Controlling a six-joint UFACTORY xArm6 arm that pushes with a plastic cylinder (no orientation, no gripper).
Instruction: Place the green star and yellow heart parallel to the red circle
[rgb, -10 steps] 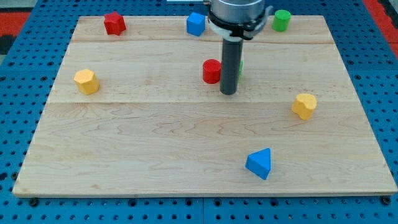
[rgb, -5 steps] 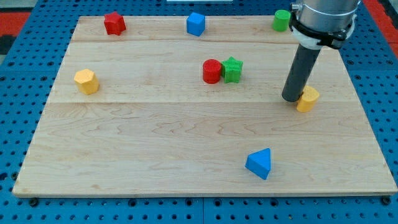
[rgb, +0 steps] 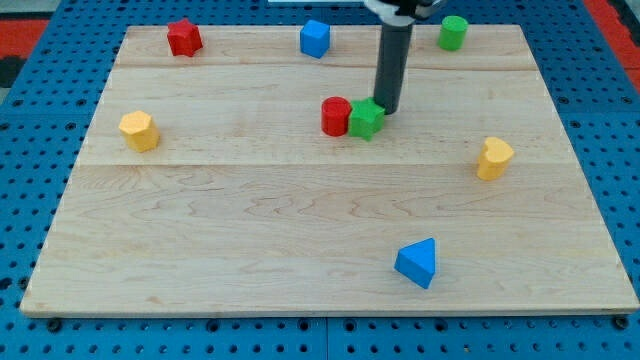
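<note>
The red circle (rgb: 335, 115) sits near the middle of the wooden board. The green star (rgb: 366, 119) touches its right side. My tip (rgb: 387, 108) stands just above and to the right of the green star, touching or nearly touching it. The yellow heart (rgb: 493, 158) lies well to the right, near the board's right edge, apart from the others.
A red star (rgb: 184, 37), a blue block (rgb: 315, 38) and a green cylinder (rgb: 454, 32) line the board's top edge. A yellow hexagon (rgb: 139, 131) sits at the left. A blue triangle (rgb: 418, 262) lies at the lower right.
My tip went from the red circle and green star right to the yellow heart, then back to the star's upper right. The star and circle shifted slightly left and down.
</note>
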